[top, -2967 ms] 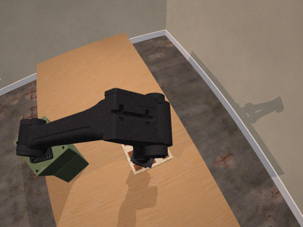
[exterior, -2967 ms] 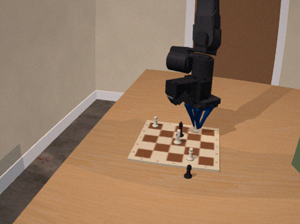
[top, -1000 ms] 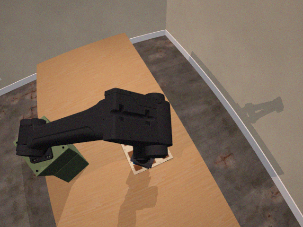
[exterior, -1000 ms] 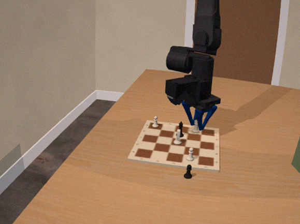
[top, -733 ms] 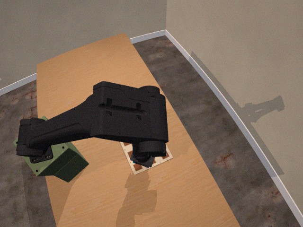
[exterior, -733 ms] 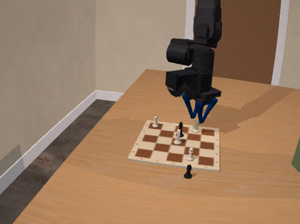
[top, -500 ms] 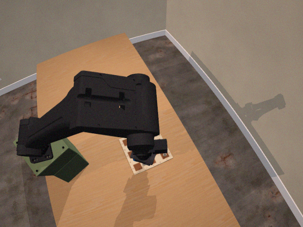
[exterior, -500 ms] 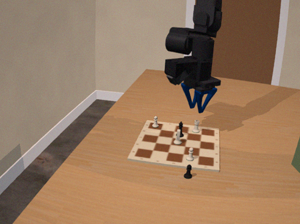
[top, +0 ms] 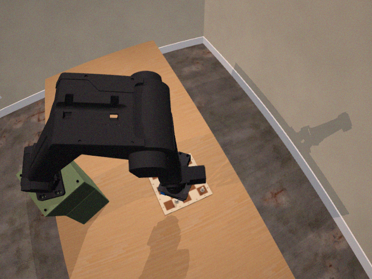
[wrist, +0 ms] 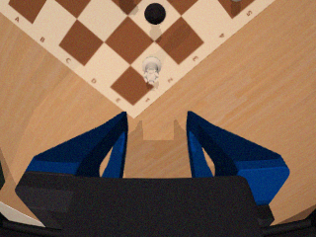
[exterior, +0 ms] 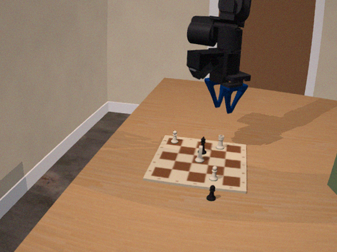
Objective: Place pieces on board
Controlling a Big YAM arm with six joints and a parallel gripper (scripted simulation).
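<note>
Top view: high above my arm, looks steeply down on table (top: 126,240), far. Exterior: low, at table's far end, faces my claw (exterior: 224,106), mid-range. Wrist: behind my fingers, looks straight down, close. All three share board (top: 168,211) (exterior: 170,178) (wrist: 99,86).

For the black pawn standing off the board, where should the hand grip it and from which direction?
Grip the black pawn at its narrow neck below the round head, coming straight down. It stands upright on the table, apart from the board, with free space around it. The hand is open and empty.
</note>
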